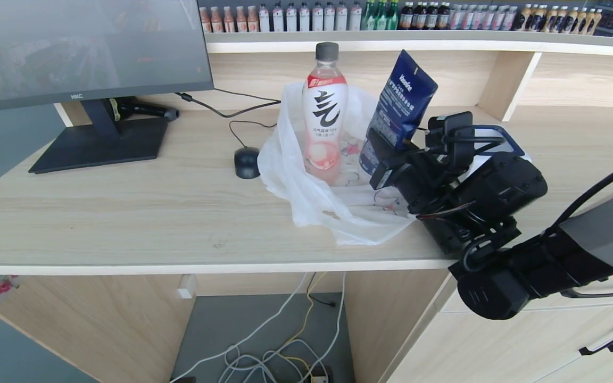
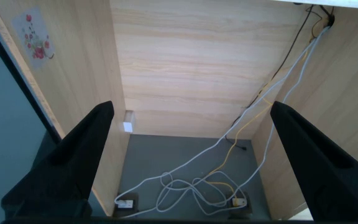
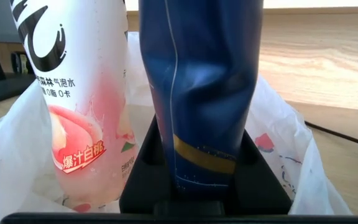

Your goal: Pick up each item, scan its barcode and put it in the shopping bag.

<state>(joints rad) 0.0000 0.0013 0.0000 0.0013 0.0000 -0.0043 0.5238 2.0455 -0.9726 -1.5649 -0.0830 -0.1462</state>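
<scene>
A dark blue pouch [image 1: 399, 106] is held upright over the white shopping bag [image 1: 312, 202], with my right gripper [image 1: 378, 159] shut on its lower part. The right wrist view shows the blue pouch [image 3: 204, 93] clamped between the black fingers [image 3: 143, 168]. A pink and white drink bottle [image 1: 325, 111] with a grey cap stands upright inside the bag, just left of the pouch, and the same bottle [image 3: 79, 112] appears beside the pouch in the wrist view. My left gripper [image 2: 191, 162] hangs open below the counter, its fingers [image 2: 73, 162] wide apart over the floor cables.
A monitor [image 1: 83, 48] on its stand occupies the counter's back left, with a handheld barcode scanner [image 1: 141, 110] behind it and a black mouse [image 1: 246, 162] beside the bag. A blue-edged card [image 1: 490, 139] lies behind my right arm. Drawers [image 1: 551, 330] sit below at the right.
</scene>
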